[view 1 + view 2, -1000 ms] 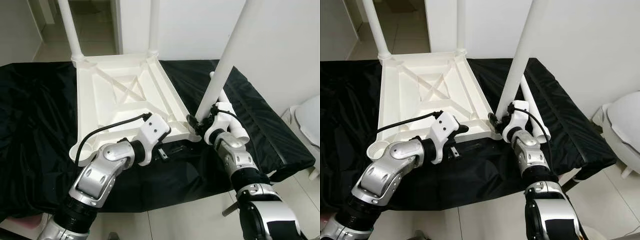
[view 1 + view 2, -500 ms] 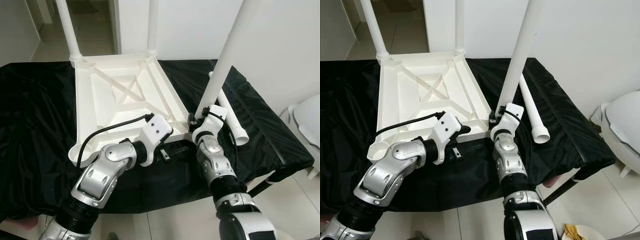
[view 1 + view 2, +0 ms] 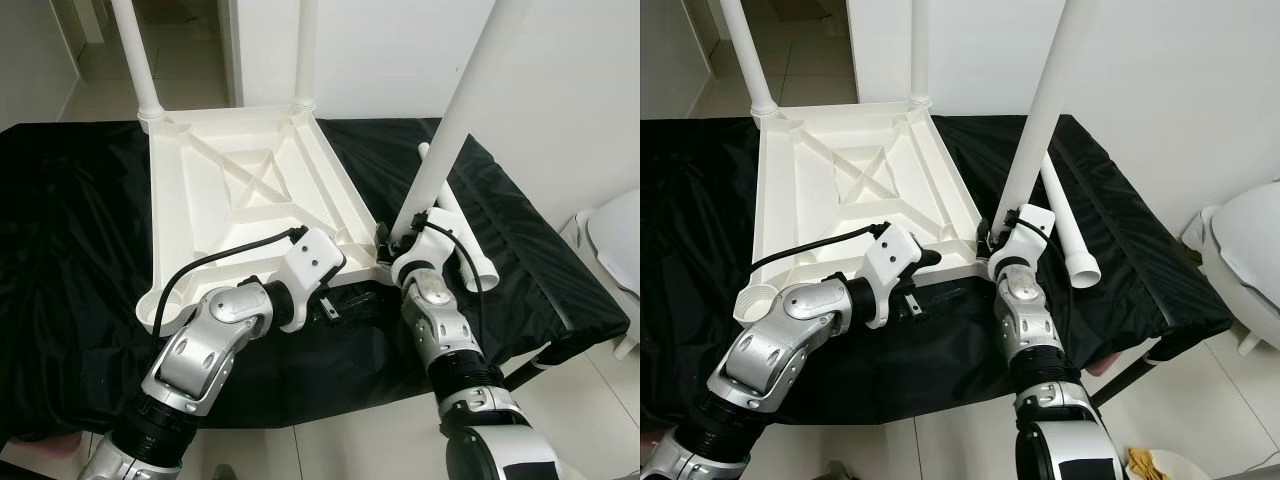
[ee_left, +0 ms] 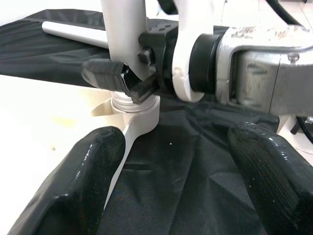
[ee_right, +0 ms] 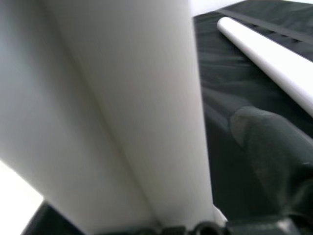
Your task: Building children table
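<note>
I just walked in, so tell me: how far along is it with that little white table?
Two legs already stand in the upturned tabletop. The right gripper is open around the third leg at its corner socket. The fourth leg lies loose on the black cloth.

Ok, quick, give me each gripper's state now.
Left gripper: open, holding nothing, by the tabletop's near corner.
Right gripper: fingers open around the table leg just above its socket.

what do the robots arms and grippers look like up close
Both arms are jointed silver metal with black bands at the joints and white wrist housings. A black cable loops over each wrist. The left gripper has two thick, rounded black fingers with a fine ribbed texture; the right gripper has black fingers with toothed inner pads.
</note>
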Robot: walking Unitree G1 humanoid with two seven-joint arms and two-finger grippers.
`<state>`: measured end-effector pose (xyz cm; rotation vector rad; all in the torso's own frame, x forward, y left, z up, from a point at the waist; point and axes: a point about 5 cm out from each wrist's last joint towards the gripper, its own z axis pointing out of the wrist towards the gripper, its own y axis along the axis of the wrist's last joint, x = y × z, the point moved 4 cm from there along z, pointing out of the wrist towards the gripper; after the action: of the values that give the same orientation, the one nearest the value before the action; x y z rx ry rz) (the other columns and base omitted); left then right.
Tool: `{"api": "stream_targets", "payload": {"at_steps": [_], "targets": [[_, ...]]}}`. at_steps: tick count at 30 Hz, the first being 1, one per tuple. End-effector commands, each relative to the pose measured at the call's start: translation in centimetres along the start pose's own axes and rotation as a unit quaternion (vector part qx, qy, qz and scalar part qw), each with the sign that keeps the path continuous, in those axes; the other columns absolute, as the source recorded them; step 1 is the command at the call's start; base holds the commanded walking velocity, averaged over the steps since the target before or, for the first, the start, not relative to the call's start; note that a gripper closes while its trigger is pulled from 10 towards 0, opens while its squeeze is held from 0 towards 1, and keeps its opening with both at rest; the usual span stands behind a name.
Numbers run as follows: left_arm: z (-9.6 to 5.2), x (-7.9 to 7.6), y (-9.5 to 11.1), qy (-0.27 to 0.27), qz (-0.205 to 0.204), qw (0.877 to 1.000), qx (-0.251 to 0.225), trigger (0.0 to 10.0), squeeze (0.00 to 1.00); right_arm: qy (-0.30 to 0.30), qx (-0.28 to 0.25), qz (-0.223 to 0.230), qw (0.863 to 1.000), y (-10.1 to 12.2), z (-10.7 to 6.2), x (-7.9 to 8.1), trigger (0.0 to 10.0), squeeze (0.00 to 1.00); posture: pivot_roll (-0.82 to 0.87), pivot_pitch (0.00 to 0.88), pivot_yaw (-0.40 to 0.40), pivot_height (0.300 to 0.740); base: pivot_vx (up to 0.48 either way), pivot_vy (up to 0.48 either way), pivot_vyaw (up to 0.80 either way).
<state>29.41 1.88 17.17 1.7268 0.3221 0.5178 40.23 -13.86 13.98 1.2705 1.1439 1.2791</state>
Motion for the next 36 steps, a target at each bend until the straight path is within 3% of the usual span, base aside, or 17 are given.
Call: {"api": "stream_targets", "payload": {"at_steps": [1, 6, 7, 9, 12, 14, 17, 21, 33, 35, 36], "targets": [[0.1, 0.6, 0.0, 0.02, 0.005, 1.0, 0.002, 10.0, 0.0, 0.007, -0.002, 0.006, 1.0, 0.1, 0.2, -0.1, 10.0, 1.0, -0.02, 0.0, -0.082, 0.74, 0.0, 0.0, 0.0], [0.1, 0.5, 0.2, 0.019, 0.003, 1.0, -0.004, 10.0, 0.0, 0.108, -0.01, 0.001, 0.994, 1.1, 0.5, -0.6, 10.0, 1.0, -0.01, 0.0, -0.086, 0.74, 0.0, 0.0, 0.0], [0.1, 0.5, 0.3, 0.019, 0.002, 1.0, -0.005, 10.0, 0.0, 0.155, -0.009, -0.011, 0.988, 1.3, 0.5, -0.5, 10.0, 0.0, -0.01, 0.0, -0.085, 0.74, 0.0, 0.0, 0.0], [0.1, 0.5, 0.3, 0.019, 0.002, 1.0, -0.005, 10.0, 0.0, 0.155, -0.009, -0.011, 0.988, 1.3, 0.5, -0.5, 10.0, 0.0, -0.01, 0.0, -0.085, 0.74, 0.0, 0.0, 0.0], [0.1, 0.5, 0.4, 0.02, 0.003, 1.0, -0.006, 10.0, 0.0, 0.226, 0.006, -0.03, 0.974, 0.6, 0.0, 0.2, 10.0, 0.0, -0.01, 0.0, -0.085, 0.74, 0.0, 0.0, 0.0], [0.1, 0.5, 0.4, 0.02, 0.003, 1.0, -0.006, 10.0, 0.0, 0.226, 0.006, -0.03, 0.974, 0.6, 0.0, 0.2, 10.0, 0.0, -0.01, 0.0, -0.085, 0.74, 0.0, 0.0, 0.0], [0.1, 0.7, 0.6, 0.023, 0.004, 1.0, -0.008, 10.0, 0.0, 0.293, 0.019, -0.049, 0.955, 0.0, -0.5, 0.5, 10.0, 0.0, 0.0, 0.0, -0.08, 0.74, 0.0, 0.0, 0.0], [0.1, 0.7, 0.7, 0.024, 0.004, 1.0, -0.01, 10.0, 0.0, 0.318, 0.03, -0.052, 0.946, -0.1, -0.5, 0.1, 10.0, 0.0, 0.0, 0.0, -0.077, 0.74, 0.0, 0.0, 0.0], [0.3, 0.6, 1.1, 0.022, 0.002, 1.0, -0.014, 10.0, 0.0, 0.297, 0.065, -0.073, 0.95, -0.4, 0.3, -2.2, 10.0, 0.0, 0.0, 0.001, -0.072, 0.74, 0.0, 0.0, 0.0], [0.3, 0.4, 1.0, 0.019, -0.001, 1.0, -0.013, 10.0, 0.0, 0.301, 0.072, -0.078, 0.948, -0.7, 0.1, -2.4, 8.7, 0.0, 0.0, 0.007, -0.067, 0.74, 0.0, 0.0, 0.0], [0.3, 0.4, 1.0, 0.019, -0.001, 1.0, -0.013, 10.0, 0.0, 0.301, 0.072, -0.078, 0.948, -0.7, 0.1, -2.4, 8.7, 0.0, 0.0, 0.007, -0.067, 0.74, 0.0, 0.0, 0.0]]}}
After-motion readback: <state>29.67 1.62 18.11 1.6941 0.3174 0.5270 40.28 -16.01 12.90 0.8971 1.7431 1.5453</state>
